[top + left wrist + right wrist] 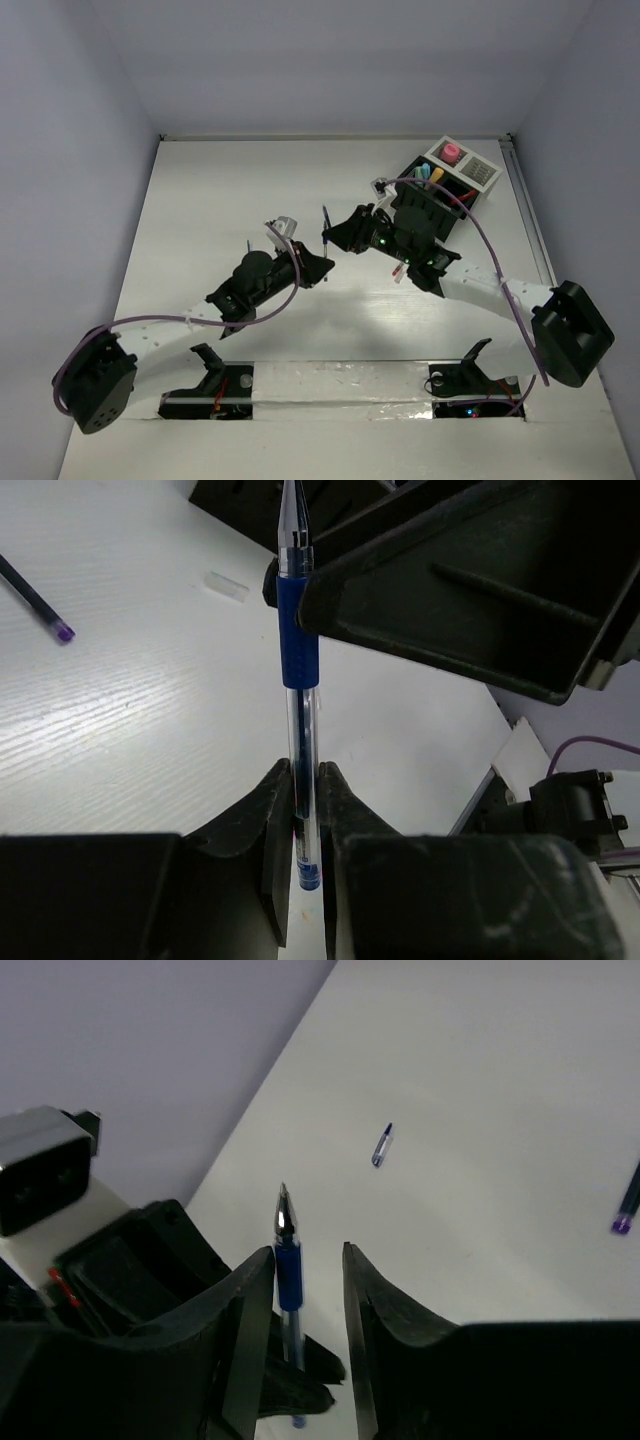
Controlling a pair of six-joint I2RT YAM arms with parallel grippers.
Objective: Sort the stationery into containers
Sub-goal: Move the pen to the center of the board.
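My left gripper (305, 780) is shut on the lower end of a dark blue pen (298, 660) and holds it upright above the table. In the top view the pen (325, 229) stands between the two grippers at mid-table. My right gripper (308, 1265) is open, and its jaws straddle the pen's blue grip (288, 1272); the left finger (240, 1300) is against the pen. The black organizer (408, 166) with its white grid-topped section (481, 171) stands at the far right. It holds a pink-capped bottle (451, 153) and several markers (430, 173).
A thin dark pen with a purple end (35, 605) lies on the table, and it also shows in the right wrist view (628, 1200). A clear cap (226, 586) and a small blue-tipped piece (381, 1147) lie loose on the white tabletop. Walls enclose the table's far sides.
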